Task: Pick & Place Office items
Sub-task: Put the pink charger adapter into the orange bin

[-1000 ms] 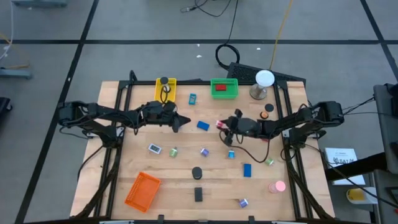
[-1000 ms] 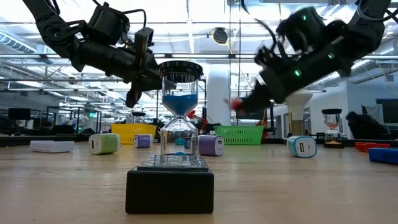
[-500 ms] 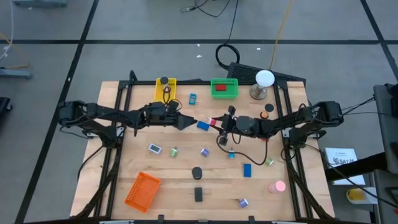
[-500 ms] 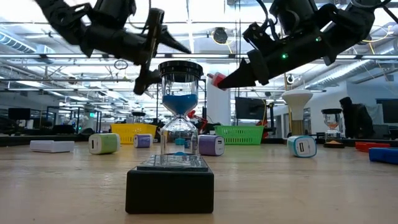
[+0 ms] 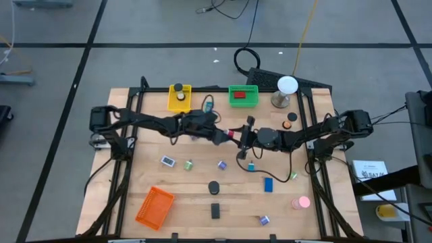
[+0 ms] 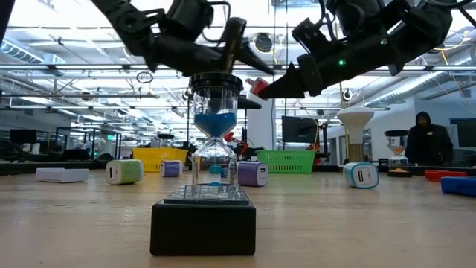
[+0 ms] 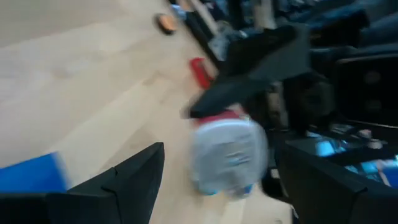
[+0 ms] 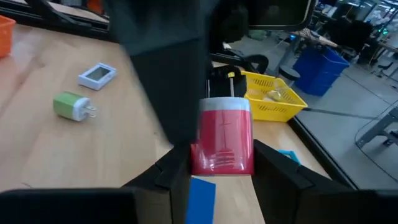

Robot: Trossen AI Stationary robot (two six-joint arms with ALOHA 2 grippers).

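Looking down, the left gripper and right gripper met tip to tip just in front of the green basket, probably for a handover. The right wrist view alone showed jaws clamped on the red-and-white charger; the left wrist view showed its own fingers spread wide around it.
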